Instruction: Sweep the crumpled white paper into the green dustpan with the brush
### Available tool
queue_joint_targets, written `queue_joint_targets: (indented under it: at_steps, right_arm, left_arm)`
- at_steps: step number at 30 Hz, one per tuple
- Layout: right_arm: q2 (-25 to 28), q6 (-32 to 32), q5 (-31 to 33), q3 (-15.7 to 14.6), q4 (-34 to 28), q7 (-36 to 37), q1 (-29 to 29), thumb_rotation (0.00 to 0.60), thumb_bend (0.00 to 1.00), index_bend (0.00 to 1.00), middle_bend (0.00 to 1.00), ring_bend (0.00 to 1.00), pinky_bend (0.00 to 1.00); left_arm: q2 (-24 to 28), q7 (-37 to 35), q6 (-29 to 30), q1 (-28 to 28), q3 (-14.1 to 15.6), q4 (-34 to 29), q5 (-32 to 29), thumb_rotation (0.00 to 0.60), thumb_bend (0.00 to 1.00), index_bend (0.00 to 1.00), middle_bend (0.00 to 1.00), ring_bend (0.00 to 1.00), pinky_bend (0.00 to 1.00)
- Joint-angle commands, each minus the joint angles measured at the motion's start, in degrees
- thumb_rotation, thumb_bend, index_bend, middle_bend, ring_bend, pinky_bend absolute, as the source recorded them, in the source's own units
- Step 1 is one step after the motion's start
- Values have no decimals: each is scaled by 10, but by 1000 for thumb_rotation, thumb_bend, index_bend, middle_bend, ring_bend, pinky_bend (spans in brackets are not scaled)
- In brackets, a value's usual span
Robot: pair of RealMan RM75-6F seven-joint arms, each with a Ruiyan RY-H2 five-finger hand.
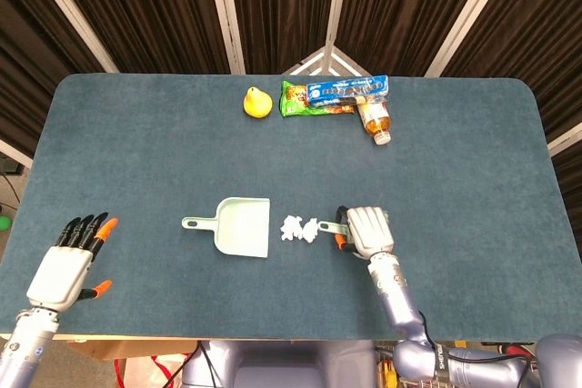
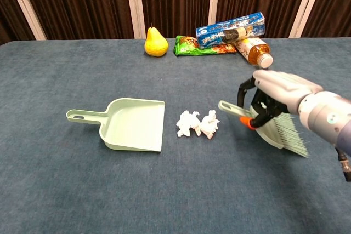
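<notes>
Two crumpled white paper wads (image 2: 197, 123), one green dustpan (image 2: 133, 124), one brush (image 2: 274, 127), one yellow pear (image 2: 155, 42), one green snack packet (image 2: 198, 45), one blue box (image 2: 231, 28), one bottle (image 2: 253, 50), two robot hands: the left hand (image 1: 65, 263) and the right hand (image 2: 277, 94)

From the head view my right hand (image 1: 367, 229) covers nearly all of the brush (image 2: 274, 127), only its handle tip pokes out left. In the chest view my fingers (image 2: 245, 87) hide where the handle meets the head, and my right forearm is cut by the right edge. My left hand (image 1: 65, 263) shows only in the head view, its arm cut off at the bottom left corner. Bottle (image 1: 376, 120) sits partly under the blue box (image 1: 346, 89); labels too small to read. Snack bag (image 1: 300, 100) partly covered too
</notes>
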Motion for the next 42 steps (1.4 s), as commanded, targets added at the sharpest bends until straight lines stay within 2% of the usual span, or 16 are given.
queue_joint_targets:
  at_steps: [1,7,12,16,23,25,28,31,34,42]
  right_arm:
    - [28,2,-4,18,-38,7,7,600,667,919,886,925,854]
    - [55,7,19,32,-85,9,9,600,671,921,887,924,854]
    - [72,16,25,37,-105,6,13,600,672,922,887,925,854]
    - [78,20,29,41,-111,6,16,600,672,925,887,924,854]
    - [91,26,43,45,-122,7,22,600,672,925,887,925,854]
    - [94,26,47,44,-124,8,24,600,672,925,887,925,854]
    - [100,28,54,44,-128,12,24,600,673,925,887,924,854]
    - [105,28,57,42,-129,13,26,600,673,925,887,925,854]
    - [108,30,59,40,-130,18,27,600,673,927,887,924,854]
    - [113,32,56,34,-127,27,30,600,674,929,887,924,854]
  left_arm:
    - [1,27,-12,-15,-13,-16,-9,600,0,0,0,0,41]
    - [-2,89,-57,-54,-45,-55,-63,600,0,13,0,15,116]
    - [-13,156,-91,-97,-78,-73,-122,600,14,83,79,139,259]
    - [-30,197,-102,-122,-98,-72,-161,600,84,149,263,334,413]
    - [-97,311,-112,-193,-135,-51,-270,600,186,259,607,627,676]
    - [-120,343,-113,-213,-139,-43,-306,600,232,312,752,762,786]
    - [-148,376,-110,-236,-145,-48,-384,600,269,386,889,889,907]
    - [-176,398,-100,-257,-146,-39,-440,600,307,401,944,947,972]
    - [-203,414,-90,-276,-142,-21,-470,600,339,399,963,965,993]
    - [-257,420,-74,-312,-142,19,-514,600,396,404,973,975,999]
